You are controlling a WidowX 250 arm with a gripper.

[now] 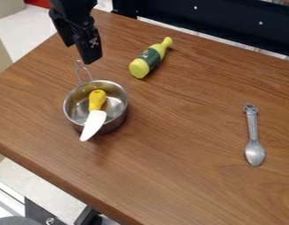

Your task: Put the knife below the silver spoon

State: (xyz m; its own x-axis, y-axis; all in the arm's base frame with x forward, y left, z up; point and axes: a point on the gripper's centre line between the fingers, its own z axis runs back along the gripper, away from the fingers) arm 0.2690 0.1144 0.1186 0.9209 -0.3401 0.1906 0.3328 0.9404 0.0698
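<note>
The knife (96,115) has a yellow handle and a white blade; it lies in a small steel pot (114,121), its handle inside and its blade tip sticking out over the near rim. At the right of the table lies the silver spoon (253,136), bowl toward the camera side and handle pointing away. My gripper (85,53) hangs at the upper left, above and behind the pot, apart from the knife.
A yellow-green bottle with a dark label (149,58) lies on its side behind and right of the pot. The pot's wire handle (82,70) points toward the back. The wooden table's (187,176) front edge slants across the lower left.
</note>
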